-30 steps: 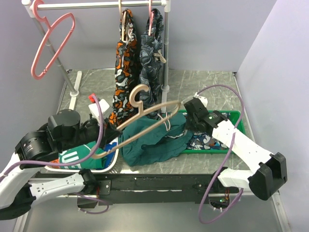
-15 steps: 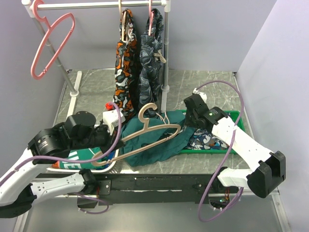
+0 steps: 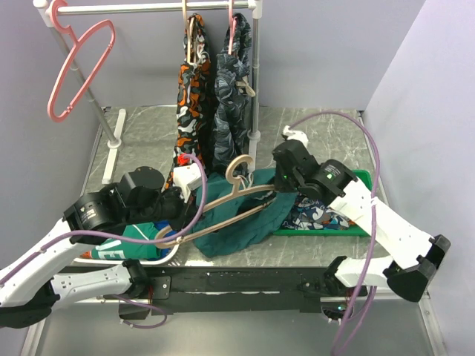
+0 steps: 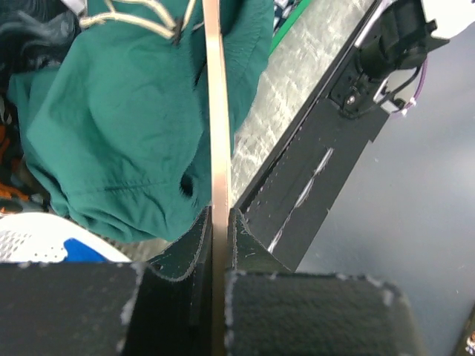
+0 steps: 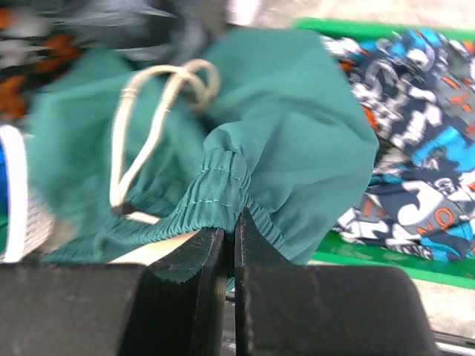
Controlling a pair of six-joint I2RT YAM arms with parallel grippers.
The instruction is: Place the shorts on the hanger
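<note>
Top external view: the left gripper (image 3: 177, 206) is shut tight on one end of the tan hanger (image 3: 226, 200). The hanger goes from this gripper up and across toward the right gripper (image 3: 280, 184). Its hook pokes up just beside the right gripper, on that gripper's left side.

The dark green shorts (image 3: 237, 222) lie in a bunch between the two grippers. They are under the hanger and partly on the table (image 3: 312, 126). I cannot tell if the hanger is inside the shorts or only on top of them.

From the left wrist, the two black fingers (image 4: 194, 237) squeeze the thin hanger bar. The bar runs straight out ahead of the gripper. The shorts hang ahead of the gripper and to the left of the bar.

From the right wrist, the right gripper is closed on the stretchy top edge of the shorts. The green cloth is pinched between the two fingers (image 5: 204, 252) and puffs up just above them. A pale cord (image 5: 152, 122) from the shorts loops ahead of the gripper, a little to the left.

To the right of the right gripper is a green tray (image 5: 386, 263) with blue patterned clothes (image 5: 415, 148) in it. The shorts touch these clothes.

Near the left gripper, on its left and below it in the top view, is a white basket (image 3: 157, 257).
</note>
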